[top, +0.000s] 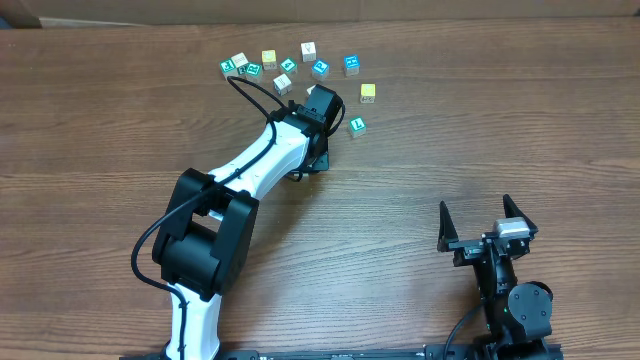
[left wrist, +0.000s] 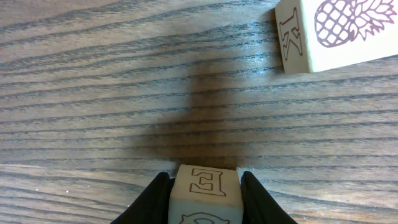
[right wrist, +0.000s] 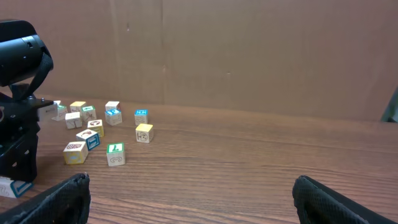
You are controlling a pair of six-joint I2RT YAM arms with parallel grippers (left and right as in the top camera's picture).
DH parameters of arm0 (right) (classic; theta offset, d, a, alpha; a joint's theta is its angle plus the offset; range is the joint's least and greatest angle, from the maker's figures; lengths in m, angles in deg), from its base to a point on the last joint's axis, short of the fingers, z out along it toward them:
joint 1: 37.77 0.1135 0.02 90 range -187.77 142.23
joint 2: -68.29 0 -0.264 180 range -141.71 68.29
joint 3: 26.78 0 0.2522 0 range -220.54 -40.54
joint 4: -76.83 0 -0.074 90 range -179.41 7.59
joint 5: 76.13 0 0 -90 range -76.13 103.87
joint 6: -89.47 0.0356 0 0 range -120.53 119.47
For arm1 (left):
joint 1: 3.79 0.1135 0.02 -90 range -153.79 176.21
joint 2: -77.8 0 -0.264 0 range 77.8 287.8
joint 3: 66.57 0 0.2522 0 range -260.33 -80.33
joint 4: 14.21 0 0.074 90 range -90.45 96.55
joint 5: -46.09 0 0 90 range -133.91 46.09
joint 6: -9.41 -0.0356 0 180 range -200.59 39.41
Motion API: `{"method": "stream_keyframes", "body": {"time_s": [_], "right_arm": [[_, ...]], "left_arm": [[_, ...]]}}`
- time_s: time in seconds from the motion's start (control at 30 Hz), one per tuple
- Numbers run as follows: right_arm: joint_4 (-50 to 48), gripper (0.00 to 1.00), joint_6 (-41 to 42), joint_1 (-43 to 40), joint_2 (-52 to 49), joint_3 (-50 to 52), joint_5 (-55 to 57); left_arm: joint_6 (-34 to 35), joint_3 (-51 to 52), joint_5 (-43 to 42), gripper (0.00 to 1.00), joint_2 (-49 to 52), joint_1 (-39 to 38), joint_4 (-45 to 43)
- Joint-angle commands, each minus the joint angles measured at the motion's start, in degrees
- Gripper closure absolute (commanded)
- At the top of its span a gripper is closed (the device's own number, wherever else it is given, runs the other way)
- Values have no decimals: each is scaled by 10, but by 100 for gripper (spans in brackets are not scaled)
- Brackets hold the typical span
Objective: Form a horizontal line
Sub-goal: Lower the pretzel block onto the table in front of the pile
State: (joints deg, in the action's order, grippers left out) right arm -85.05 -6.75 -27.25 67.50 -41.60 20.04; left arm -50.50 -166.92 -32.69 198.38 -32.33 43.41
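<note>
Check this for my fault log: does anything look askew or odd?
Nothing damaged. The blocks sit scattered and twisted at differing angles, no line yet; the left gripper holds the E block.

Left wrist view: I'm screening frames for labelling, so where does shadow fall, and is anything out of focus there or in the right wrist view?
Left wrist view: a dark shadow lies on the table ahead of the held E block, which is sharp, like the pineapple block. Right wrist view: on the right end effector, the fingers look soft and blurred at the bottom edge.
</note>
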Motion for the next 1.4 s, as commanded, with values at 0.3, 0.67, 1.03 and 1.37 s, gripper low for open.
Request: {"method": "stream_keyframes", "body": {"time_s": [0.3, 0.67, 1.03, 1.37], "right_arm": [[-2, 0, -3, -2, 6, 6, -2], [-2, 0, -3, -2, 6, 6, -2], [-2, 0, -3, -2, 6, 6, -2], [-2, 0, -3, -2, 6, 6, -2]], "left_arm": [[17, 6, 8, 70, 10, -4, 5], [32, 6, 8, 73, 10, -4, 5], [43, 6, 8, 66, 10, -4, 7], [42, 6, 8, 47, 10, -4, 7]]}}
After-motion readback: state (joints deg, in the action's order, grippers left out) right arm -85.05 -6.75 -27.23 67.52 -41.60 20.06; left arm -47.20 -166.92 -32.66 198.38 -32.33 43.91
